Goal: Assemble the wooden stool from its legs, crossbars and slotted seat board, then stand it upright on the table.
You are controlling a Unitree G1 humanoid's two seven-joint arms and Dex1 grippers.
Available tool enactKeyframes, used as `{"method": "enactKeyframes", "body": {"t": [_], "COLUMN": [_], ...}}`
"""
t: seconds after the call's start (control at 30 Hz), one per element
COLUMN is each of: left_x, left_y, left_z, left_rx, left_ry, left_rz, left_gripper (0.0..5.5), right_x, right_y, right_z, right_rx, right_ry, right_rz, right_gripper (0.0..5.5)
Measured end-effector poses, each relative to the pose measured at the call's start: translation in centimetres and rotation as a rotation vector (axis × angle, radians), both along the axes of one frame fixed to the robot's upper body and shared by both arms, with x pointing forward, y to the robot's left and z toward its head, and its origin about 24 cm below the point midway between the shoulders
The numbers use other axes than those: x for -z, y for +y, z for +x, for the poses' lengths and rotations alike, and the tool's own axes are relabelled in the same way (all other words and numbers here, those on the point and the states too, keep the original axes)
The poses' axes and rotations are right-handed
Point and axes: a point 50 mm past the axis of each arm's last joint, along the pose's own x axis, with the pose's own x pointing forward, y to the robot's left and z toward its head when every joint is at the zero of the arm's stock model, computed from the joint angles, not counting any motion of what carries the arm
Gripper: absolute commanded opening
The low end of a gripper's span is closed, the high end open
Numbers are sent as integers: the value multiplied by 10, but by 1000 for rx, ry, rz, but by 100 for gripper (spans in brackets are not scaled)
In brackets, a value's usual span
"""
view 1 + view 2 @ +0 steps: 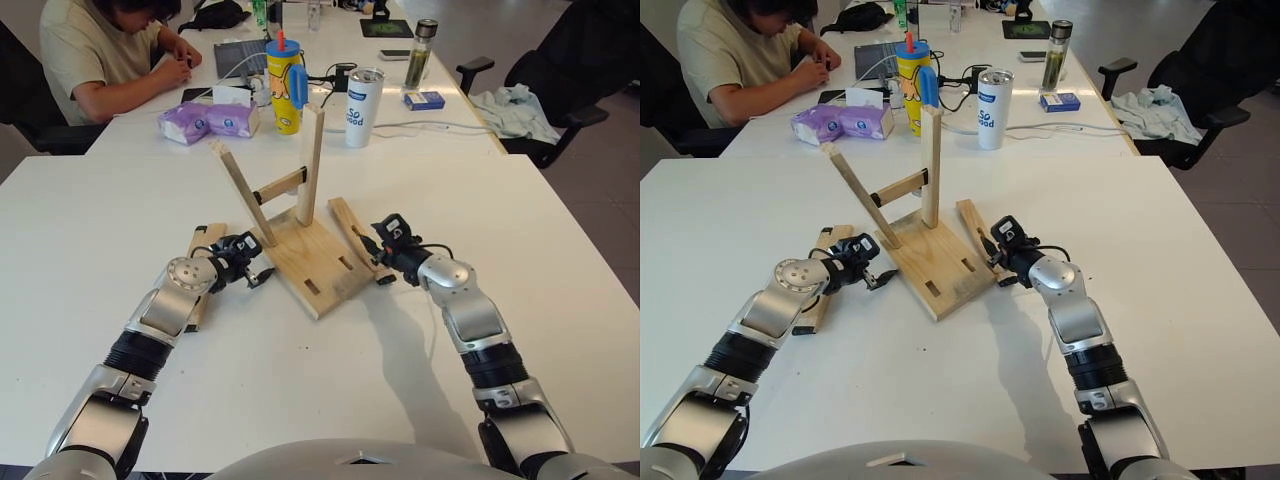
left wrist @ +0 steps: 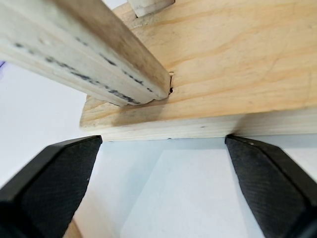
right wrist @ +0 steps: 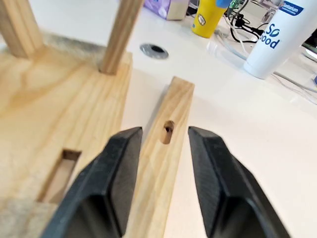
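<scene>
Right gripper (image 3: 164,135) part shut, astride loose leg (image 3: 176,99) centre-frame | left gripper (image 2: 162,145) released beside board (image 1: 322,272) | risk: nudged board may topple upright legs (image 1: 312,165)

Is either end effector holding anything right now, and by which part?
The left end effector is open, holding nothing. The right end effector straddles the loose leg near its hole; whether it grips cannot be told.
</scene>
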Motion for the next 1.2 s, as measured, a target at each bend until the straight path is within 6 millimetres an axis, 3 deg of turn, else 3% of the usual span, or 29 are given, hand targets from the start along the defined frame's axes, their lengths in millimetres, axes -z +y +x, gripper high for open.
{"method": "enactKeyframes", "body": {"t": [0.2,0.4,0.7,0.83,0.9,0.93,1.1,1.2], "left_x": [-1,-1,-1,-5,-7,-13,-82,-89], "left_y": [0,3,6,10,23,30,67,88], "left_z": [1,3,3,-3,-11,-14,-16,-18], "left_rx": [9,1,-19,-63,-144,-196,-419,-493], "left_ry": [-1,0,-6,-38,-53,-82,-354,-360], "left_rz": [10,17,17,4,-10,-33,-115,-78], "left_gripper": [462,462,462,462,462,462,462,462], "right_x": [14,12,14,3,-5,-9,-20,-17], "right_y": [7,12,18,15,13,12,7,-1], "right_z": [-1,-7,-20,-18,-19,-19,-21,-21], "right_rx": [-63,-162,-214,-139,-94,-67,39,104], "right_ry": [1,27,64,5,-31,-44,-65,-39], "right_rz": [-169,-270,-255,-169,-85,-31,148,188], "right_gripper": [173,173,173,173,173,173,173,173]}}
